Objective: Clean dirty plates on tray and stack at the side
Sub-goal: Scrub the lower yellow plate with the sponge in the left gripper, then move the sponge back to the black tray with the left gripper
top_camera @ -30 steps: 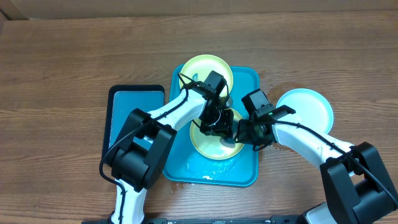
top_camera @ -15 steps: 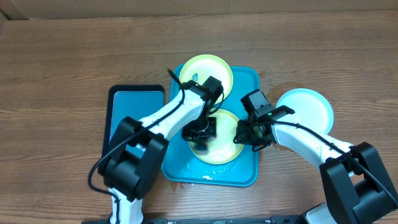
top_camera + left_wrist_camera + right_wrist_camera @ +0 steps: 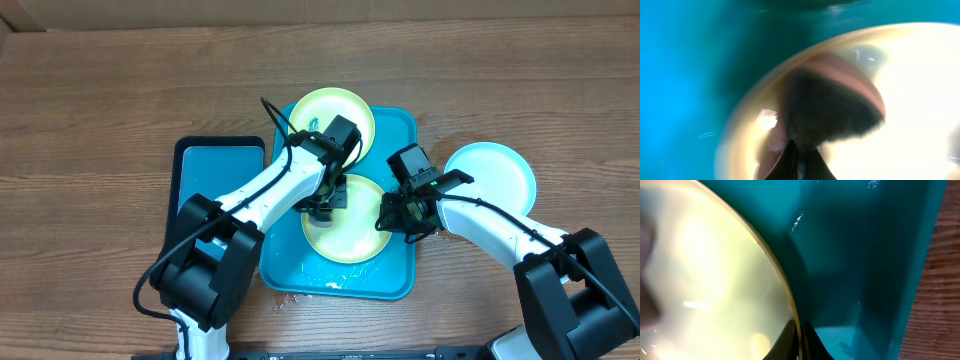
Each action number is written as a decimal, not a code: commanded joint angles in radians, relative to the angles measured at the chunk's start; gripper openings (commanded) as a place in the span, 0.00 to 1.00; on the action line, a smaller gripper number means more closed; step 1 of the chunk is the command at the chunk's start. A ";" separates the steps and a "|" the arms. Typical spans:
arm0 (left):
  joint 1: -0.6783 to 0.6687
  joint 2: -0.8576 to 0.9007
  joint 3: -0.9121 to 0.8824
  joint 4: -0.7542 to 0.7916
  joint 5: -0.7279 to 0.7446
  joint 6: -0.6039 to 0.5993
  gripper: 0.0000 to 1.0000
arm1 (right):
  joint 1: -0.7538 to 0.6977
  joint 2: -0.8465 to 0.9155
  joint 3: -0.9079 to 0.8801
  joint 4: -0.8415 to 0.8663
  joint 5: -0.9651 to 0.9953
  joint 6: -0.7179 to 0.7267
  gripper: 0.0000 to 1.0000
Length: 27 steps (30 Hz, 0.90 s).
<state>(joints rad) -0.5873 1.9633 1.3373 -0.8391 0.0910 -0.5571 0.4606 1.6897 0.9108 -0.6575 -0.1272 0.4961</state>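
A yellow-green plate [image 3: 352, 238] lies in the middle of the turquoise tray [image 3: 402, 132]. My right gripper [image 3: 392, 218] is shut on this plate's right rim; the right wrist view shows the rim between the jaws [image 3: 800, 342] and the plate [image 3: 705, 270]. My left gripper [image 3: 322, 205] is shut on a dark scrubber [image 3: 832, 110] that presses on the plate's upper left part [image 3: 920, 100]. A second yellow-green plate [image 3: 335, 108] with a small teal smear lies at the tray's far end. A light blue plate [image 3: 497, 175] sits on the table to the right of the tray.
A smaller dark-rimmed blue tray [image 3: 215, 190] lies just left of the turquoise tray. Wet streaks show on the tray floor near its front edge [image 3: 335, 278]. Brown wooden table [image 3: 100, 100] lies all around.
My left gripper has moved with the scrubber from the plate's right part to its left part, then a little farther back. The right gripper has kept its hold on the rim.
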 commanded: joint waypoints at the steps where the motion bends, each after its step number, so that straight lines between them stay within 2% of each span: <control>1: -0.034 -0.021 -0.047 0.095 0.319 0.046 0.04 | -0.005 0.016 -0.003 -0.006 0.059 -0.009 0.04; 3: -0.051 -0.021 -0.075 0.138 0.360 0.045 0.04 | -0.005 0.016 -0.003 -0.006 0.059 -0.009 0.04; 6: -0.058 -0.023 -0.083 0.110 0.346 0.044 0.04 | -0.005 0.016 -0.003 -0.007 0.059 -0.009 0.04; 12: 0.008 -0.137 -0.082 0.018 0.228 0.018 0.04 | -0.005 0.016 -0.003 -0.014 0.059 -0.009 0.04; 16: 0.091 -0.312 -0.082 -0.098 0.060 0.019 0.04 | -0.005 0.016 -0.003 -0.018 0.059 -0.010 0.04; 22: 0.265 -0.529 -0.085 -0.319 -0.313 0.019 0.04 | -0.005 0.016 -0.003 -0.021 0.059 -0.010 0.04; 24: 0.330 -0.546 -0.096 -0.349 -0.370 0.034 0.04 | -0.005 0.016 -0.003 -0.020 0.059 -0.010 0.04; 27: 0.425 -0.538 -0.159 -0.307 -0.342 0.077 0.04 | -0.005 0.016 -0.003 -0.020 0.059 -0.010 0.04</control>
<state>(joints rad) -0.2218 1.4036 1.2388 -1.1702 -0.1619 -0.5293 0.4595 1.6897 0.9115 -0.6655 -0.1249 0.4961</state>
